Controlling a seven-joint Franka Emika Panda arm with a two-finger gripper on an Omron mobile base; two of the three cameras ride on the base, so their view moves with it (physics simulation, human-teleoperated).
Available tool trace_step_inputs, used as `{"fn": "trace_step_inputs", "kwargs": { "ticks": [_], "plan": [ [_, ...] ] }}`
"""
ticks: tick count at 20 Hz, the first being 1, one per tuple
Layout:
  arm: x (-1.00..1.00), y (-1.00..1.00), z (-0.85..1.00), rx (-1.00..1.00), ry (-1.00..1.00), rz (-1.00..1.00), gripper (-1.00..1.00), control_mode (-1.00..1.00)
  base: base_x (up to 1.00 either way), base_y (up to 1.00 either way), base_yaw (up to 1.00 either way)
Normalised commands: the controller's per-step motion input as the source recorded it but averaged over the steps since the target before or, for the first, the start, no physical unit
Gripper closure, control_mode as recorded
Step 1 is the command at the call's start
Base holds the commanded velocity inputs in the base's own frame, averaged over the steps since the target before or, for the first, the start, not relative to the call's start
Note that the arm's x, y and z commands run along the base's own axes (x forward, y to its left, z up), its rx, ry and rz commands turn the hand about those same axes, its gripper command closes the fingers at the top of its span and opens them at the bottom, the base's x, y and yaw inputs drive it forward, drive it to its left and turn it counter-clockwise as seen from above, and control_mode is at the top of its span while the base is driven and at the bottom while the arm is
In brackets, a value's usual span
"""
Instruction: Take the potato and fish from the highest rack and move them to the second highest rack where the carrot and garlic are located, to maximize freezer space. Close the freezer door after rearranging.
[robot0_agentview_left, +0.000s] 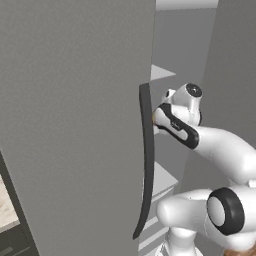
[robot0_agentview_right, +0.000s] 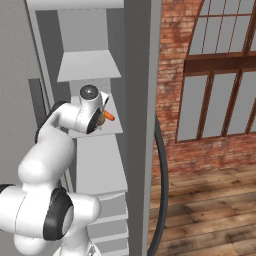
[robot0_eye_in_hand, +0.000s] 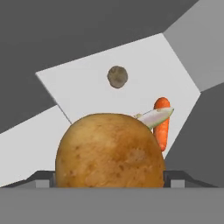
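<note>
Potato (robot0_eye_in_hand: 110, 151) sits clasped between the wide-set fingers of the gripper (robot0_eye_in_hand: 109, 183), held over the second highest rack (robot0_eye_in_hand: 87, 87) beside the carrot (robot0_eye_in_hand: 162, 124), apparently for setting down there.

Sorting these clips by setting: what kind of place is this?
Probably a rendered kitchen, at an open freezer: grey shelf boards behind a tall handled door, with a potato and carrot inside.

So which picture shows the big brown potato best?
The hand view: the rounded golden-brown potato sits large and close, in front of the orange carrot. In the right base view the arm covers part of that spot, leaving just a bit of the potato beside the carrot; the left base view gives a hint of yellow at most.
</note>
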Motion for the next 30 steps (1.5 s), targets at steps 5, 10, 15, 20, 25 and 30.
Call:
{"fn": "trace_step_inputs", "kwargs": {
  "ticks": [5, 10, 15, 20, 25, 30],
  "plan": [
    [0.41, 0.22, -0.09, 0.0, 0.07, 0.0, 1.0, -1.0, 0.0, 0.0, 0.0],
    [0.38, 0.17, -0.17, 0.01, 0.03, 0.0, 1.0, -1.0, 0.0, 0.0, 0.0],
    [0.4, 0.1, -0.21, 0.12, 0.0, 0.02, 1.0, -1.0, 0.0, 0.0, 0.0],
    [0.43, 0.1, -0.21, 0.1, 0.0, 0.02, 1.0, -1.0, 0.0, 0.0, 0.0],
    [0.39, 0.13, -0.25, 0.02, 0.0, 0.01, 1.0, -1.0, 0.0, 0.0, 0.0],
    [0.4, 0.13, -0.24, 0.0, 0.0, 0.01, 1.0, -1.0, 0.0, 0.0, 0.0]
  ]
}}
